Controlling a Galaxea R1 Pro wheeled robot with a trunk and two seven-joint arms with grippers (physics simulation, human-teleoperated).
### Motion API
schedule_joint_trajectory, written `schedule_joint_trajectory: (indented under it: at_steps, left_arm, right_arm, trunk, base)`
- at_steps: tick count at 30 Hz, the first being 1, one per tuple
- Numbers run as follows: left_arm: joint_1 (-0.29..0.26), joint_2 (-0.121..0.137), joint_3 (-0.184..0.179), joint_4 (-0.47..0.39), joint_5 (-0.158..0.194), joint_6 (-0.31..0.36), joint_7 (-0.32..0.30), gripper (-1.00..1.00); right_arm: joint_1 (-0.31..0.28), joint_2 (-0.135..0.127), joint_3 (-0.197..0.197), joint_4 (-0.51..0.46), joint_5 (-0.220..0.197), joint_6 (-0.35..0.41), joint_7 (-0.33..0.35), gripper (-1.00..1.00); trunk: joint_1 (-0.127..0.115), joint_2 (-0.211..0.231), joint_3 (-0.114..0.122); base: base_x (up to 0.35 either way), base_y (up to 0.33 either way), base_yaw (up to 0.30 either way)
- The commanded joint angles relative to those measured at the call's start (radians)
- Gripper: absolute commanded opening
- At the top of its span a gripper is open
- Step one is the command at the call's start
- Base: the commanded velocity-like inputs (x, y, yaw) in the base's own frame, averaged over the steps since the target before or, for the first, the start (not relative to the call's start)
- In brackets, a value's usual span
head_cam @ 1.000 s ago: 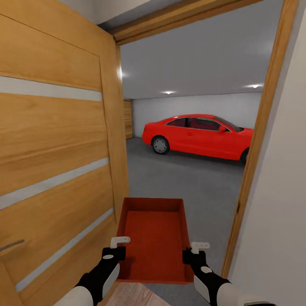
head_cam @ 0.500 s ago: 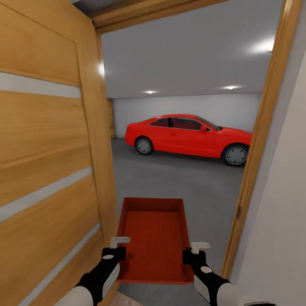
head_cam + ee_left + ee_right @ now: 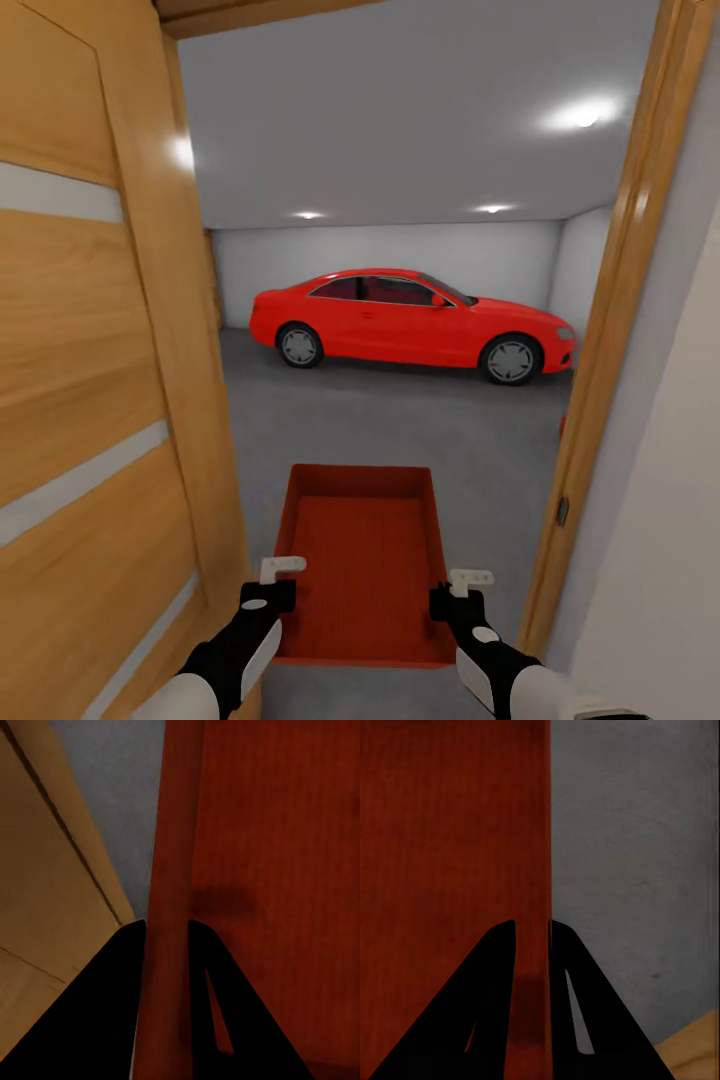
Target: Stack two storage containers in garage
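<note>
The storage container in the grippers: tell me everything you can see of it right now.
The storage container is an orange-red, topless rectangular bin that looks like finely ribbed plastic, and it is empty. It is held level above the grey floor in the doorway. The left gripper clamps its left wall, the right gripper its right wall.

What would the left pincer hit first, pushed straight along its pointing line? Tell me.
The storage container: the left pincer already straddles its side wall. Beyond lies grey garage floor, depth unclear.
</note>
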Motion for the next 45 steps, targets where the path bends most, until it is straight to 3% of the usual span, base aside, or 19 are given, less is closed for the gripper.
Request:
schedule_joint_trajectory:
  at_steps: [1,18,45]
  left_arm:
    - [0.000,0.018,0.084,-0.001,0.014,0.007,0.012,-1.00]
    - [0.000,0.018,0.086,-0.002,0.014,0.007,0.012,-1.00]
    - [0.000,0.019,0.084,-0.001,0.014,0.007,0.012,-1.00]
  right_arm:
    - [-0.001,-0.016,-0.026,-0.002,-0.001,-0.023,0.003,-1.00]
    - [-0.001,-0.016,-0.026,-0.002,0.000,-0.023,0.003,-1.00]
    - [-0.001,-0.016,-0.026,-0.002,0.001,-0.023,0.003,-1.00]
  trunk:
    - [0.000,-0.001,0.000]
    - [0.000,-0.001,0.000]
    - [0.000,-0.001,0.000]
  base:
    - [0.081,0.059,-0.283]
    - [0.024,0.007,-0.266]
    - [0.304,0.079,-0.009]
